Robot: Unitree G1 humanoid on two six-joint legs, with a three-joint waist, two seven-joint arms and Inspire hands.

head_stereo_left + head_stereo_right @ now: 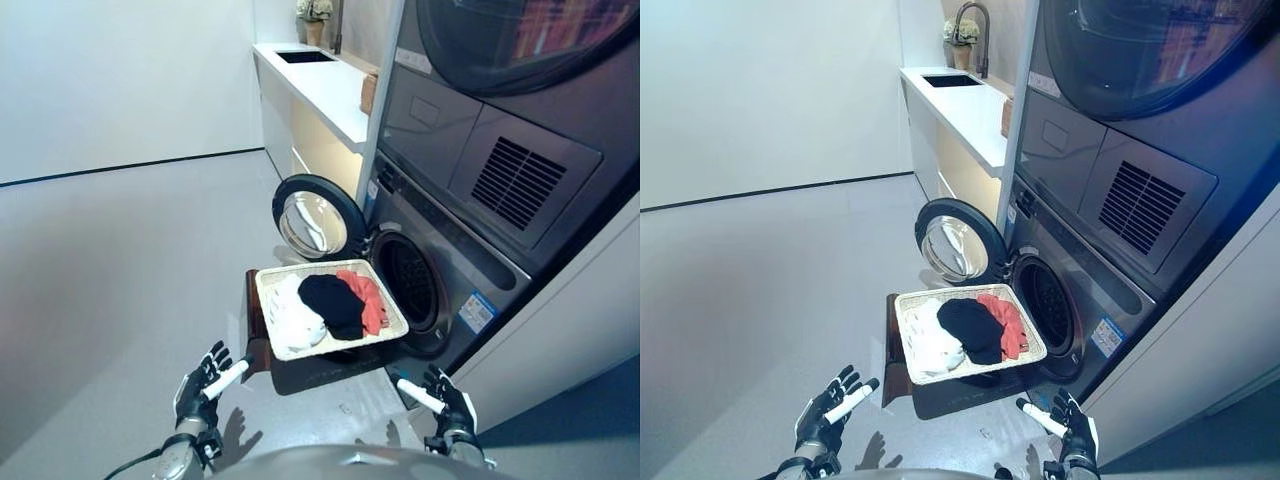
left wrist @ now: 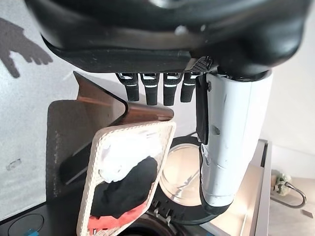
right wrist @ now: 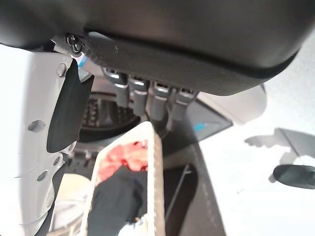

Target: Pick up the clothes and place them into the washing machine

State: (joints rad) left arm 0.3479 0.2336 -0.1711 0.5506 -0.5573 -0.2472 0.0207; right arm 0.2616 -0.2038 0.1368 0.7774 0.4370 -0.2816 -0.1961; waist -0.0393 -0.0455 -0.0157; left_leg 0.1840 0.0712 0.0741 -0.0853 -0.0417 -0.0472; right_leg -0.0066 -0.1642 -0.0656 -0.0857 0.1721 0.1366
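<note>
While both hands hover empty with fingers spread, left hand (image 1: 205,385) at 7 o'clock and right hand (image 1: 447,400) at 5, the clothes (image 1: 333,303) lie in a basket (image 1: 268,290) before the washing machine (image 1: 440,255), door (image 1: 318,218) open.

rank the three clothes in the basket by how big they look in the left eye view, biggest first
1. white garment and black garment: they look about alike, so no ranking between them.
2. red garment: smallest showing, though the black one partly covers it.
</note>
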